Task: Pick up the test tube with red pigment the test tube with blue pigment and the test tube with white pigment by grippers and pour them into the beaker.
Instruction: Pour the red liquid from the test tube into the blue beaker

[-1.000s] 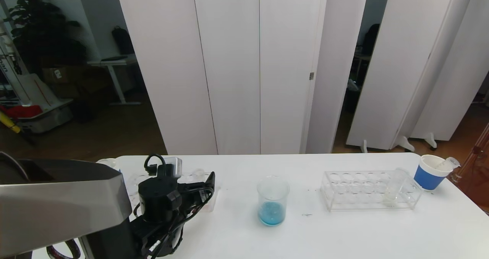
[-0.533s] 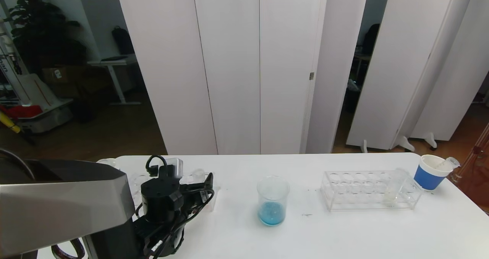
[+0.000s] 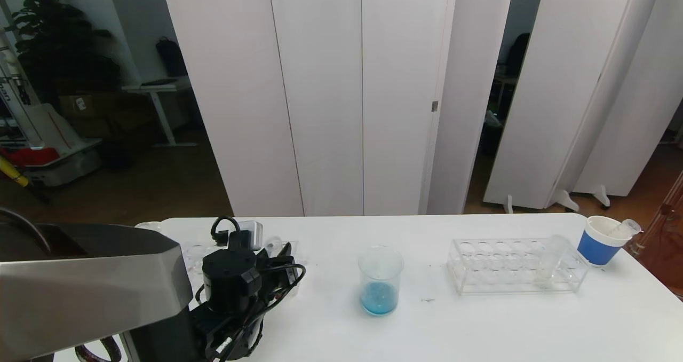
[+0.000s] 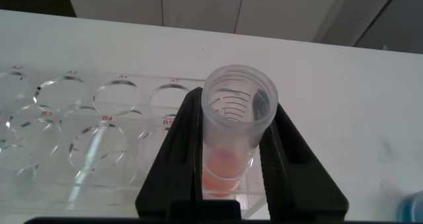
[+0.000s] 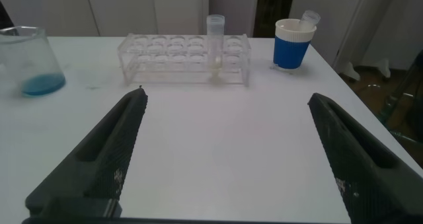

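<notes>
One clear glass beaker (image 3: 380,280) with blue pigment at its bottom stands on the one white table (image 3: 480,330). Two clear plastic test-tube racks are in view: one on the robot's left (image 4: 86,138) and one on its right (image 3: 516,266). Three slim clear test tubes can be counted: one with orange-red pigment (image 4: 236,128) clamped between the left gripper's (image 4: 231,154) fingers, one with pale cream-white pigment (image 5: 215,42) standing in the right rack, and one (image 3: 624,227) leaning in the single white cup with a blue band (image 3: 600,241). Two dark grey-black grippers show, the left and the right (image 5: 228,151), the latter spread wide with nothing between its fingers.
</notes>
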Robot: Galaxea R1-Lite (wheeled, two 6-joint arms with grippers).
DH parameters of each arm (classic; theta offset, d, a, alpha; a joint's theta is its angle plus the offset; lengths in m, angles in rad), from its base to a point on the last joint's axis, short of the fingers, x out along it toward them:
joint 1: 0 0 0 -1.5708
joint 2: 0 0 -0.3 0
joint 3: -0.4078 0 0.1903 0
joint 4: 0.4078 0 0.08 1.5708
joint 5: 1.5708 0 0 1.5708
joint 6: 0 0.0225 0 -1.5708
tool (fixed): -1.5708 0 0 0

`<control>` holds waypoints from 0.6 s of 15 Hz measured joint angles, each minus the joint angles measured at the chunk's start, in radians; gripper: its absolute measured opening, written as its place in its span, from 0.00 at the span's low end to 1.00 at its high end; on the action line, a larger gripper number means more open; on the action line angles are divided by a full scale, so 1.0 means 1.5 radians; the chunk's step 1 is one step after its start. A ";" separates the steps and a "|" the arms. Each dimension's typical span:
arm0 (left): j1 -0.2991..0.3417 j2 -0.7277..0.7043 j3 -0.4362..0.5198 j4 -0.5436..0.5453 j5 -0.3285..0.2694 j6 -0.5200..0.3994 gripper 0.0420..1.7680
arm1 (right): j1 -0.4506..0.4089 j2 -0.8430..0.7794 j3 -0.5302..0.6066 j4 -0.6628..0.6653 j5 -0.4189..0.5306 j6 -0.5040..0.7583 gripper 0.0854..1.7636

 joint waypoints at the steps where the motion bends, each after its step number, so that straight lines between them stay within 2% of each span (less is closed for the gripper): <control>1: -0.001 0.001 -0.002 0.000 0.001 0.000 0.31 | 0.000 0.000 0.000 0.000 0.000 0.000 0.99; 9: -0.003 0.006 -0.006 -0.002 -0.001 0.001 0.31 | 0.000 0.000 0.000 0.000 0.000 0.000 0.99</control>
